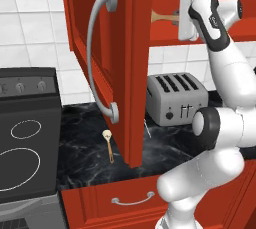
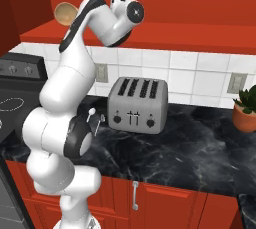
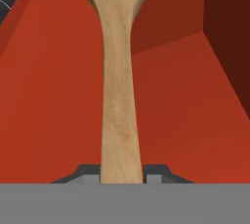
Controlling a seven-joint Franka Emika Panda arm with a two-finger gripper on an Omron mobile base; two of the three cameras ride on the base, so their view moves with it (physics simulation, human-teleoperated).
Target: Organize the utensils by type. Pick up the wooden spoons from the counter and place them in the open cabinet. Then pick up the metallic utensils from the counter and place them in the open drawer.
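Left base view, cabinet (image 1: pixel 165 28): red-orange wall unit, its tall door (image 1: pixel 102 48) swung open toward the camera, long curved grey bar handle (image 1: pixel 97 48) on the door face.
Left base view, cabinet contents: one wooden spoon (image 1: pixel 162 17) reaches into the open compartment, handle level, carried above the cabinet floor; whether it touches the floor cannot be told.
Left base view, gripper (image 1: pixel 181 15): raised to the cabinet opening at the end of the white arm, at the near end of that spoon.
Hand view, grip: the two dark finger tips (image 3: pixel 156 173) sit on either side of the spoon handle (image 3: pixel 119 110), jaws drawn in narrow and clamped on it; the bowl widens at the top of the view.
Hand view, surroundings: red cabinet interior behind the spoon, with a darker inner wall to the right.
Right base view, held spoon: its pale rounded bowl (image 2: pixel 65 14) shows beside the upper arm, in front of the red cabinet.
Left base view, counter (image 1: pixel 90 148): black marble with white veining; a second wooden spoon (image 1: pixel 108 143) lies flat on it, below the open door, near the stove (image 1: pixel 27 138).
Left base view, metallic utensil: one thin silvery piece (image 1: pixel 148 130) lies on the counter just left of the toaster (image 1: pixel 176 98).
Left base view, drawer (image 1: pixel 120 198): red front with a grey handle below the counter edge; its inside is hidden.
Right base view, other items: toaster on the counter; potted plant (image 2: pixel 246 109) at the far right.
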